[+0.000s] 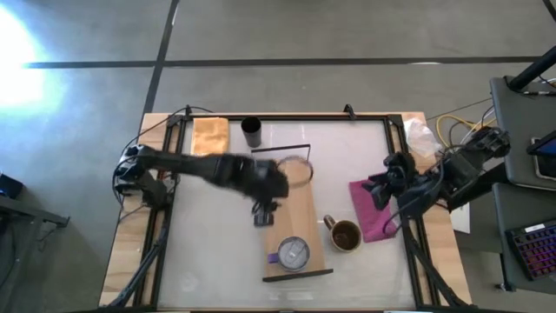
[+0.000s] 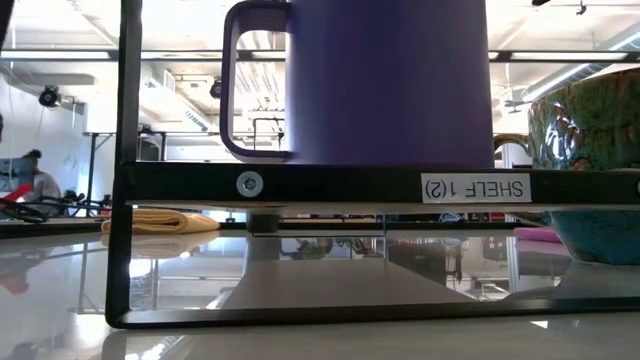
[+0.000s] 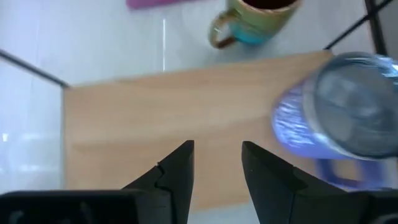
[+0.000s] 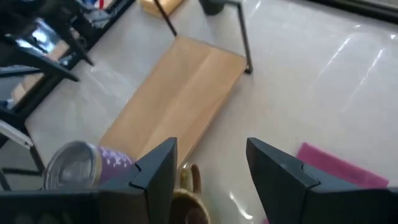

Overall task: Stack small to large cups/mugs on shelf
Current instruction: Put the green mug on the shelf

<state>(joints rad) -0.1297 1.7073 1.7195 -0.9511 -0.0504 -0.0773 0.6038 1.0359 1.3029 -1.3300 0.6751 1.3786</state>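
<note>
- Hovering over the middle of the shelf, the left tool is showing its fingers parted and empty.
- The purple mug is standing on the shelf's near end; the brown mug is sitting on the desk just beside the shelf, the black cup well apart at the far edge.
- The right tool is waiting over the pink cloth, fingers apart, holding nothing.
- Judging: large mug placed; the brown mug is probably next, calling for a reach across and a rim or handle grip.
</note>
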